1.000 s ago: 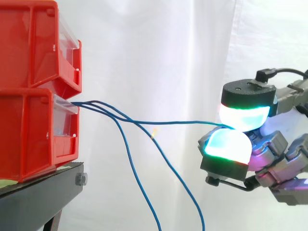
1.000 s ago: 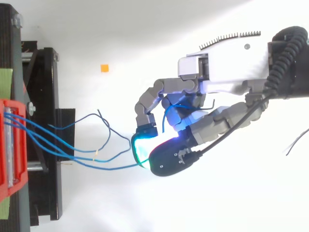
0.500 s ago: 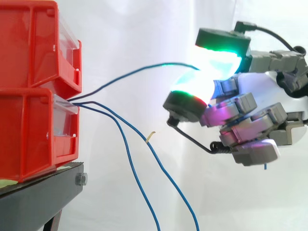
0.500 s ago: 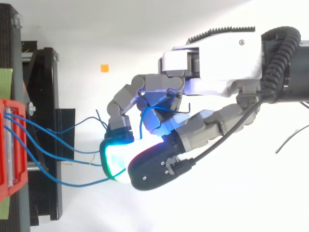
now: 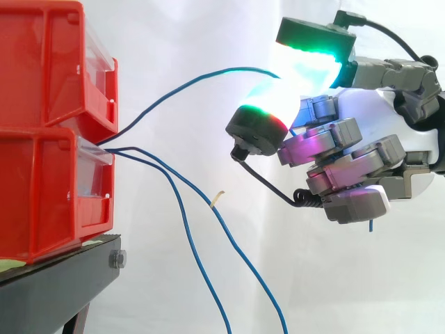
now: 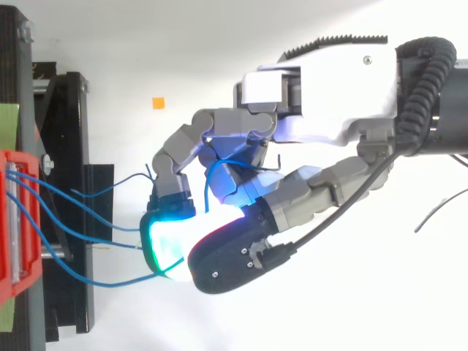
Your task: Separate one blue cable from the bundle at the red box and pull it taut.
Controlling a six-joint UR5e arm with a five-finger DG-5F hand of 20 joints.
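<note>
step: one strand separated, not yet taut | hand (image 5: 375,118): glowing pads (image 5: 268,104) pinching one blue cable (image 5: 181,87) | cable: arcs slack from lower red bin (image 5: 42,188) up to pads, above hanging cables (image 5: 188,216) | next: draw away from bin until arc straightens

One camera stands close beside my work, level with it, with my hand (image 5: 379,122) reaching in from its right, while the other looks down from close above, and both take in my hand, the red bins (image 5: 42,174) and the blue cables (image 5: 174,91).
</note>
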